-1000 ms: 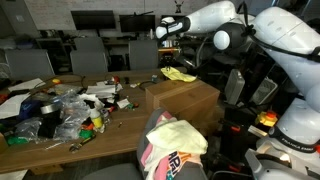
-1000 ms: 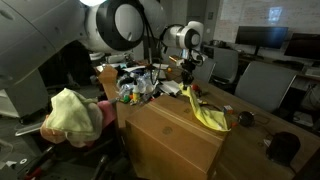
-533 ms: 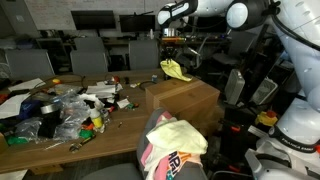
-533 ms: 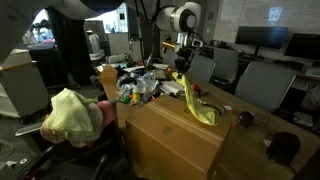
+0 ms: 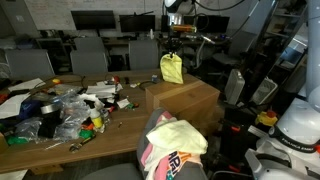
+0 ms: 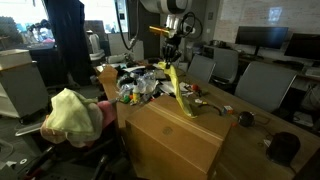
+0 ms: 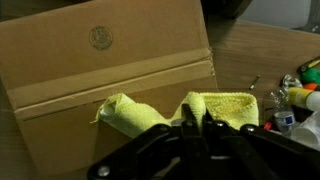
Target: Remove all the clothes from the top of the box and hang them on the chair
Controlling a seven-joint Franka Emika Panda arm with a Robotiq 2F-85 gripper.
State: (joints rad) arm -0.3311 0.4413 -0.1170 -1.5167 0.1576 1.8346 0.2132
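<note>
Over the brown box [image 5: 186,99], the claw [image 5: 172,52] clamps a yellow garment [image 5: 172,70] (limp, bunched, dangling lengthwise).

No legible text, round stamp [image 7: 101,37] on the box [image 7: 60,75] — apparently printed, too blurred to read

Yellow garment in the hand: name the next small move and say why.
Probably carry it across toward the chair, keeping it high. The hand is shut on the yellow garment, which hangs above the box with its lower end close to the box top. Other clothes already drape the chair.
</note>
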